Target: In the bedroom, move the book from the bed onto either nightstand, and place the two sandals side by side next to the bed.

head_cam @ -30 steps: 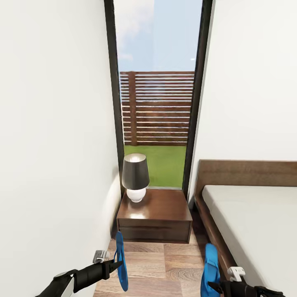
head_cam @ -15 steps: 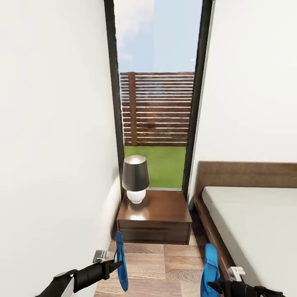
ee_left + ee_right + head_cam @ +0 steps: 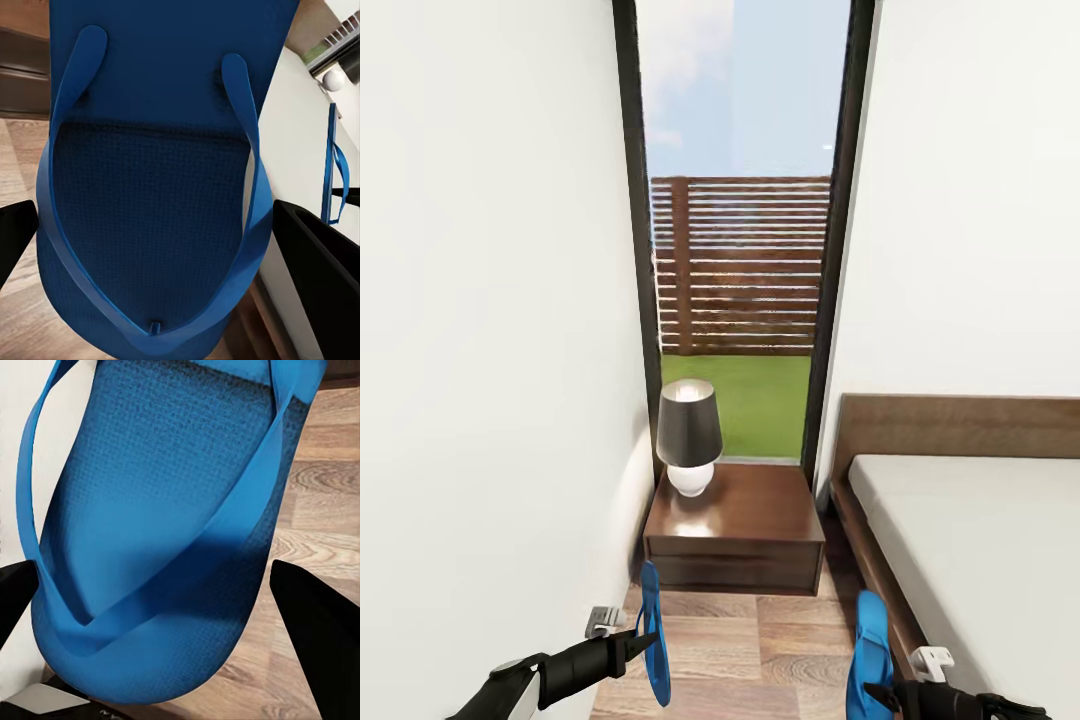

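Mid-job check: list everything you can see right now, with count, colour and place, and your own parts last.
sandals: two, bright blue, one held in each gripper above the floor, left one edge-on, right one near the bed.
nightstand: one, dark brown, under the window, between the wall and the bed.
lamp: one, dark shade on white base, on the nightstand's left part.
bed: one, brown frame, light-grey mattress, at right.
window: one, black frame, fence and grass behind.
floor: wood planks.
left gripper: black, shut on a sandal.
right gripper: black, shut on a sandal.
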### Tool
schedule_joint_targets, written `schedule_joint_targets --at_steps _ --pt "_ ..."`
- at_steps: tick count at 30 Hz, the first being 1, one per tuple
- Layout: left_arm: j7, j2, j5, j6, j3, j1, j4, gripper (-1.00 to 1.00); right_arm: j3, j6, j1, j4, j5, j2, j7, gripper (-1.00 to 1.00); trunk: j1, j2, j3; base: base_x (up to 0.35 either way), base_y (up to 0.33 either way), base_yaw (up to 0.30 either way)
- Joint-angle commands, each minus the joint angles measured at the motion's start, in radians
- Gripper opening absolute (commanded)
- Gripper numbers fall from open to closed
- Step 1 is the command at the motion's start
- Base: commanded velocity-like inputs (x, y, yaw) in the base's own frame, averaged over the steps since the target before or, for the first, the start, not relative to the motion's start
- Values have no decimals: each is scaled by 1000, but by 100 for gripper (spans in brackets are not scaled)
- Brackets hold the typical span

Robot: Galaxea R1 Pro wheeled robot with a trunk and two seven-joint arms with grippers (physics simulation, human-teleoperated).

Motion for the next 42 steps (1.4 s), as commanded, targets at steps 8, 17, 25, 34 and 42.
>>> schedule_joint_targets --at_steps 8,17,25,34,42 --pt "-7 -1 -9 10 8 -1 -2 -100 3 9 -1 -1 -10 -1 2 -100 -31 55 24 0 0 0" --pt "-7 -1 -9 11 8 -1 -2 -100 3 9 -1 -1 -11 -1 2 -100 -65 118 52 0 0 0" --pt "-7 -1 -9 10 8 -1 -2 -100 3 9 -1 -1 -10 -1 2 -100 -96 174 77 0 0 0" --pt "-7 -1 -9 11 8 -1 0 -100 3 9 -1 -1 -11 -1 1 -100 -130 237 105 0 0 0" --pt "-7 -1 -9 12 9 -1 0 -100 3 9 -1 -1 -9 0 1 -100 -161 293 130 0 0 0"
